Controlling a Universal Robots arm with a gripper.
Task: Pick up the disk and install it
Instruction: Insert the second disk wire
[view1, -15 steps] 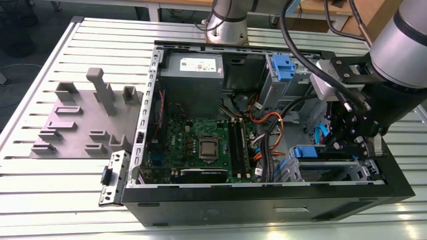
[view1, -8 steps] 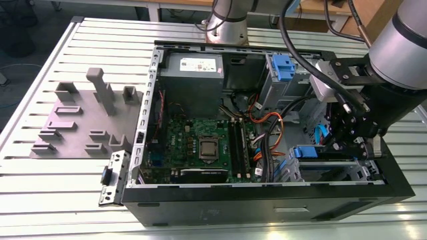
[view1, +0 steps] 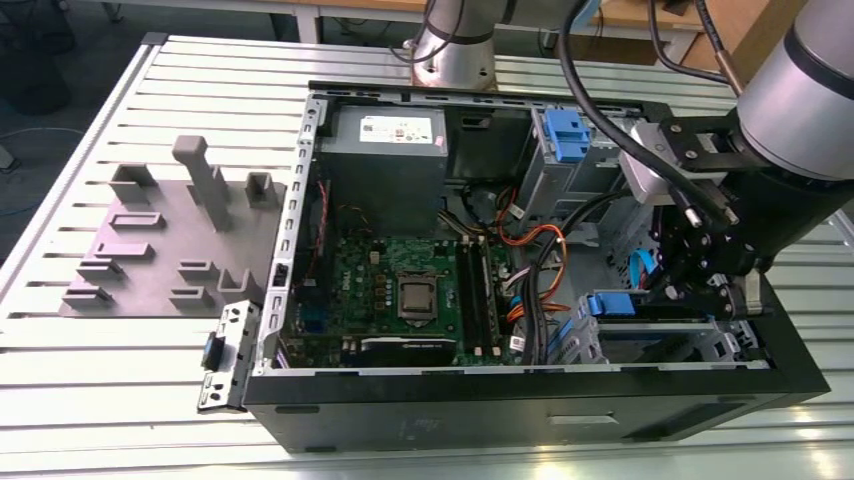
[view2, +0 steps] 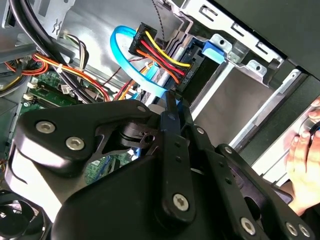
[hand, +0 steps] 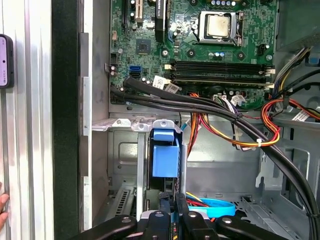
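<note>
Claw (view1: 707, 290) in the exterior view sat low at the right of the frame, down inside the open computer case (view1: 534, 400) that lay on the slatted table (view1: 80, 370). Just left of it a blue bracket end (view1: 617, 305) stood in the drive cage (view1: 667, 335) at lower right; I took this for the disk, edge-on, already in its bay. Motherboard (view1: 407, 295) lay at centre, a grey fixture block (view1: 174, 240) at left, apart from the work.

Second wrist view: claw (view2: 172, 112) fingers (view2: 171, 120) appeared drawn close together at centre frame, against the black connector (view2: 160, 57) with its red, yellow and orange wires and the light-blue data cable (view2: 120, 55). Whether they pinched anything I could not tell. A person's hand (view2: 305, 170) rested at the right edge.

First wrist view: disk (hand: 165, 157) showed as a blue bracket upright in the cage slot, lower centre, claw (hand: 170, 202) directly below it, fingers nearly touching.

Judgement: pick-up done, disk seated or nearly so; release or final seating apparently left.
</note>
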